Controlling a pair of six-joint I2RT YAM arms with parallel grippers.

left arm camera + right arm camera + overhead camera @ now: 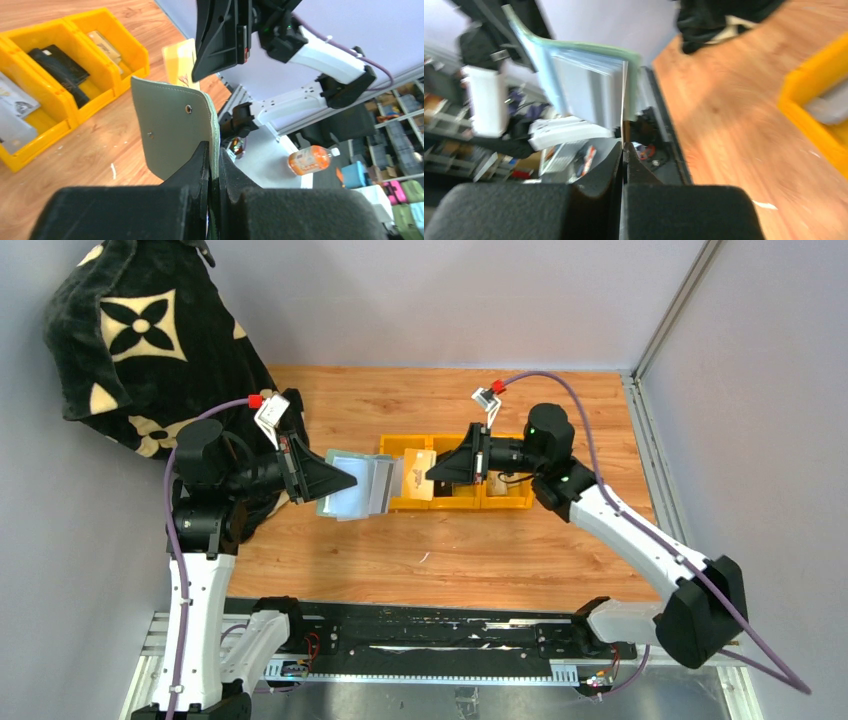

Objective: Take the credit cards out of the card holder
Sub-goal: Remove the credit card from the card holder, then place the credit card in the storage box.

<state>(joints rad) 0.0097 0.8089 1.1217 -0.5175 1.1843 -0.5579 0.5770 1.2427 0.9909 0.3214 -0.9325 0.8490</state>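
Note:
My left gripper [345,481] is shut on the sage-green card holder [358,486] and holds it open above the table. In the left wrist view [214,150] the holder's green cover [170,127] stands edge-up between the fingers. Greyish cards [591,85] sit in its clear sleeves. My right gripper [432,473] is just right of the holder. It is shut [623,147] on a thin stiff tan-yellow card [418,476], seen edge-on in the right wrist view [623,132] and as a yellow face in the left wrist view [181,64].
A yellow three-part bin [510,502] stands behind the right gripper. It holds a black wallet [60,67], grey cards [15,102] and a tan note [102,42]. A black patterned cloth [140,340] hangs at the back left. A wall rail [670,310] is at the right.

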